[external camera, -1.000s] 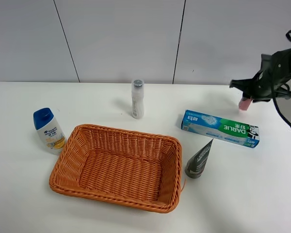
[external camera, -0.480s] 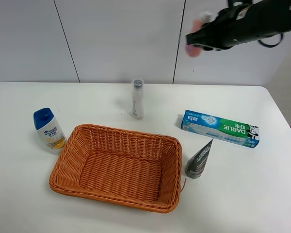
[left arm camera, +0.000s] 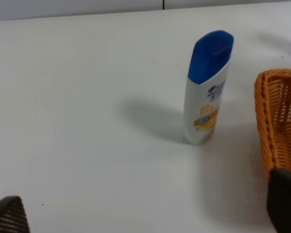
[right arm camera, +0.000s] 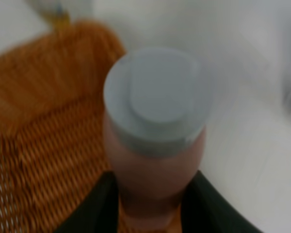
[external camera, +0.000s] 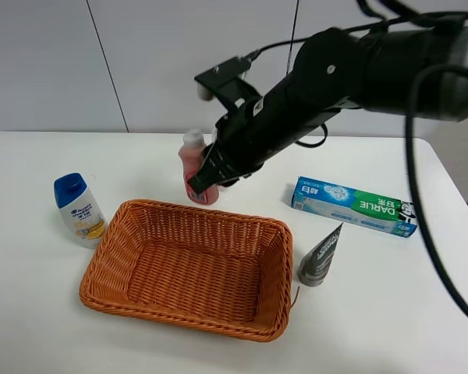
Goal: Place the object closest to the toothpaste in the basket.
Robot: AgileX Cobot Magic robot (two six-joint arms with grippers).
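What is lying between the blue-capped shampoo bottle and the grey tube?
The empty wicker basket lies between the shampoo bottle and the grey tube, as the exterior high view shows.

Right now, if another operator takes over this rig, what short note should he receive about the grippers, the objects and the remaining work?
Left gripper: open, holds nothing, faces the shampoo bottle.
Right gripper: shut on the pink bottle, held at the far rim of the basket, not inside.
Toothpaste box: flat on the table, right of the basket.
Done: bottle grasped and lifted.
Left: bring it over the basket, lower, release.
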